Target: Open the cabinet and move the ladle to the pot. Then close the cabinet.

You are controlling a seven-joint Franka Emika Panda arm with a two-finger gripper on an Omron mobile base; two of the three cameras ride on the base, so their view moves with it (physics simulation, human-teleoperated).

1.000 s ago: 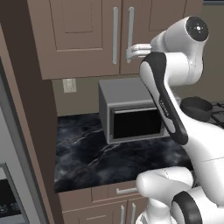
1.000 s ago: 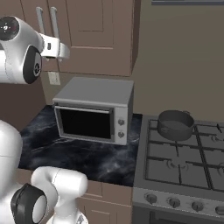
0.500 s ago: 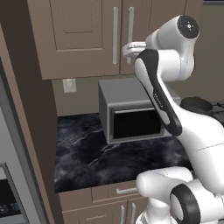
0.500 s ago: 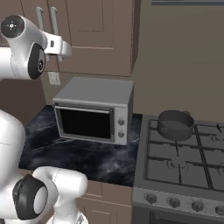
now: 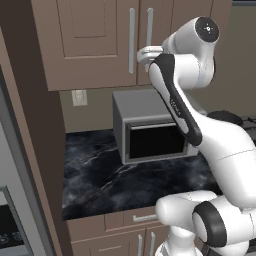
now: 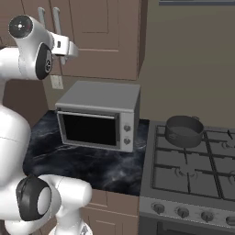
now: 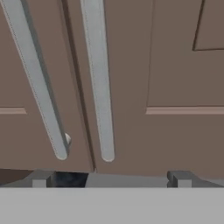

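Hand view: jaws wide, holding nothing.

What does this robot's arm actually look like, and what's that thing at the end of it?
The arm is glossy white, built of rounded, tube-like segments with dark grey bands and discs at the joints. No loose cables show. At its end sits a boxy white hand; the gripper has two small, square, dark grey finger tips.

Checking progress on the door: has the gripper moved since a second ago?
Yes. The gripper has shifted left toward the cabinet, now over its right handle, jaws open.
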